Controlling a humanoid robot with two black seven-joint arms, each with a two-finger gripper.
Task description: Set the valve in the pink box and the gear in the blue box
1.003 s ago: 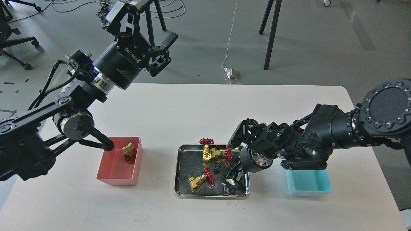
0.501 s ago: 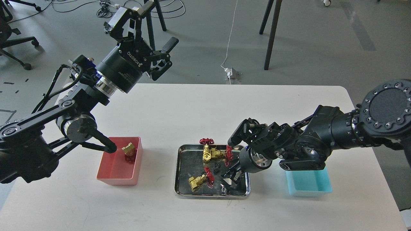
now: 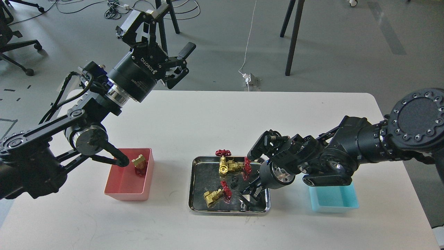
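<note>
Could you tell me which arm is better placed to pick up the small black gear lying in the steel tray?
Right. The right gripper hangs low over the steel tray near the gear, beside the blue box. The left gripper is raised beyond the table's far edge.

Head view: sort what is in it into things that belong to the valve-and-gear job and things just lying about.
Job:
pink box, one valve already in it
blue box
valves in the steel tray
gear in the tray
right gripper, low over the tray
left gripper, raised and open

Lying about:
office chair
floor cables
white plug
</note>
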